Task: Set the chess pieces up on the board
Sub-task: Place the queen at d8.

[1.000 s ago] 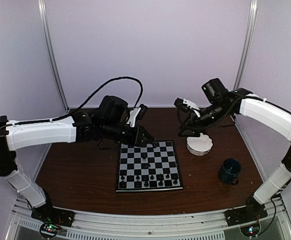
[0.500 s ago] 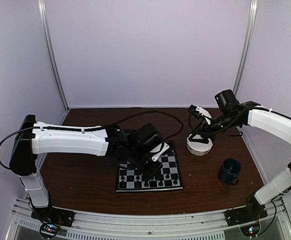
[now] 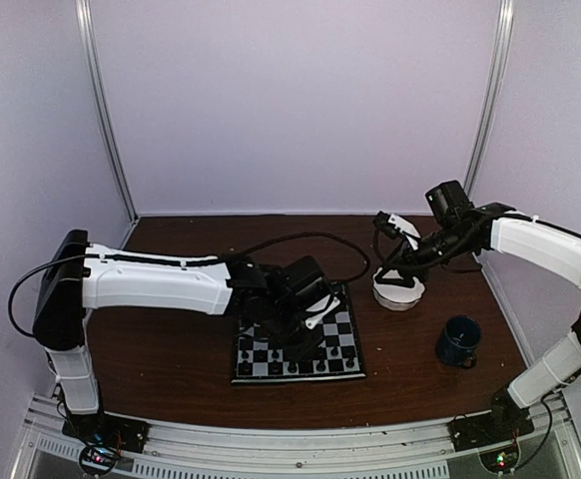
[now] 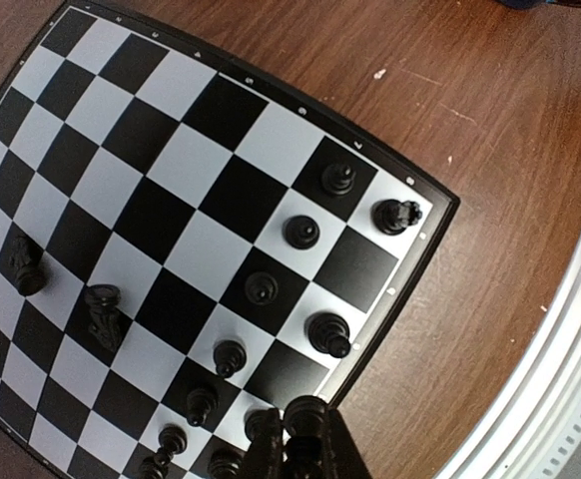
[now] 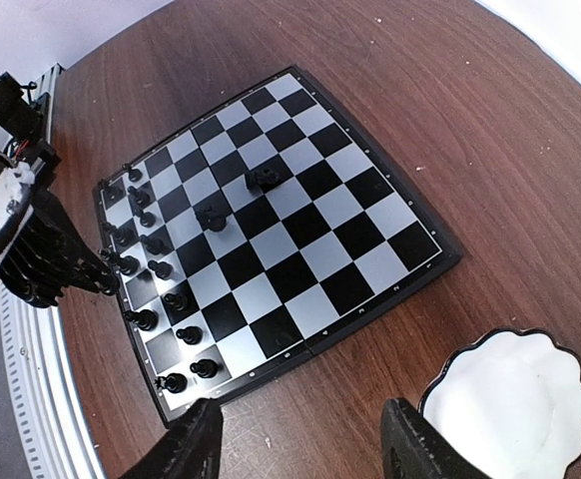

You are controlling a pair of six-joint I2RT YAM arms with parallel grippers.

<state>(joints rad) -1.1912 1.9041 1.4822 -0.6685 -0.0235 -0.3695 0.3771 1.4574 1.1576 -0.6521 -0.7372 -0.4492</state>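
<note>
The board (image 3: 345, 324) lies mid-table, also in the left wrist view (image 4: 171, 150) and right wrist view (image 5: 310, 230). Several black chess pieces (image 3: 292, 365) stand in its two near rows (image 4: 315, 232). Two more pieces (image 5: 264, 178) sit near its middle. My left gripper (image 3: 300, 337) hovers low over the board's near rows, shut on a black piece (image 4: 315, 417) held above the board's near edge. My right gripper (image 3: 395, 264) is open and empty above the bowl; in its wrist view (image 5: 305, 439) the fingers (image 5: 196, 439) straddle bare table beside the board.
A white scalloped bowl (image 3: 397, 290) stands right of the board, looking empty in the right wrist view (image 5: 510, 399). A dark blue mug (image 3: 459, 340) stands at the near right. The table's metal front rail (image 4: 560, 339) runs close to the board's near edge.
My left arm swung from the board's far edge down over its near rows, then settled slightly. My right gripper moved right and down to above the bowl.
</note>
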